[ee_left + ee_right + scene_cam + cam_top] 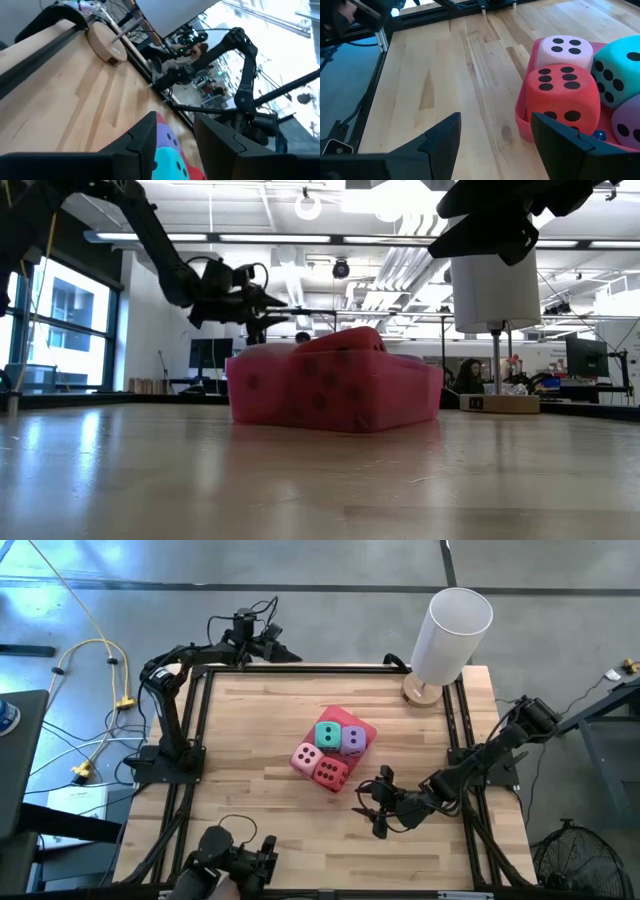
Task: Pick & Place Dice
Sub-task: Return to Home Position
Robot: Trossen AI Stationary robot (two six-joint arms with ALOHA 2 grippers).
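Note:
Four dice sit packed together in a flat pink tray (368,727) at the table's middle: teal (327,733), purple (353,739), pale pink (306,756) and red (331,773). My right gripper (376,808) hovers open just near-right of the tray, tipped down, with the red die (562,95) a little ahead of its fingers. My left gripper (280,645) hangs open and level over the table's far edge at the left, well away from the dice. In its wrist view the purple die (167,135) and teal die (167,162) show past its fingers.
A lamp with a white cylinder shade (452,632) and a round wooden foot (420,692) stands at the far right corner. Dark rails frame the tabletop. A dark device (238,862) sits at the near edge, left. Bare wood lies left of the tray.

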